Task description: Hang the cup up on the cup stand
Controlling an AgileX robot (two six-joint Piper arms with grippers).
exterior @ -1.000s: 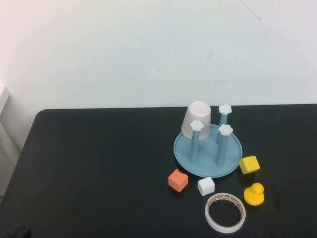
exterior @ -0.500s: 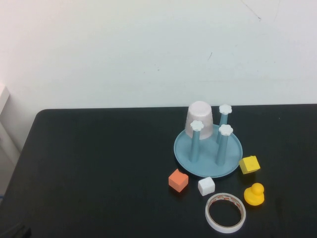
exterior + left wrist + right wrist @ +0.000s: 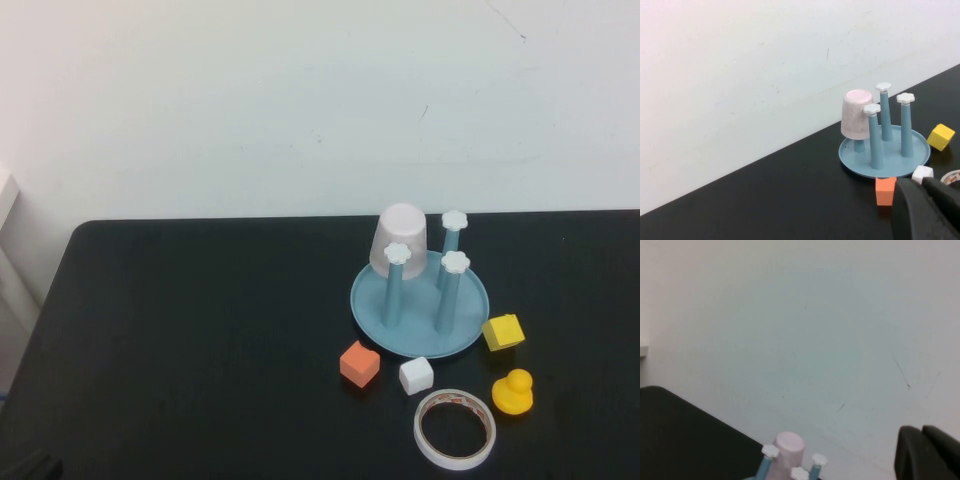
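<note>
Currently the cup (image 3: 399,241) sits inverted over the rear-left post of the cup stand (image 3: 420,318), just right of centre in the high view, rim down and slightly tilted. By that layout the hang looks done; nothing grips the cup.

Around the stand, toward the lower right of the frame: orange cube (image 3: 359,363) and white cube (image 3: 416,375) just in front of the base, yellow cube (image 3: 503,331) beside its right edge, yellow duck (image 3: 513,391) and white tape ring (image 3: 454,428) nearer the bottom edge. All rest on the black table (image 3: 180,340).

Left gripper (image 3: 930,186): lower-right corner of the left wrist view, fingers closed together, holding nothing, well apart from the stand. Right gripper (image 3: 922,432): lower-right corner of the right wrist view, raised and facing the wall, likewise closed and empty. Neither gripper is visible in the high view.

Risks:
- The tilt suggests a loose seat. A table jolt or an arm sweeping past could tip the cup off the post.
- The light stand could slide if bumped, knocking the nearby cubes.

View diffs:
- Left wrist view shows the post foot below the cup rim, so the rim hangs clear of the dish; the high view can't confirm that.
- Right wrist view shows only cup top and flower caps; no table clutter.
- Duck appears in the high view only.
</note>
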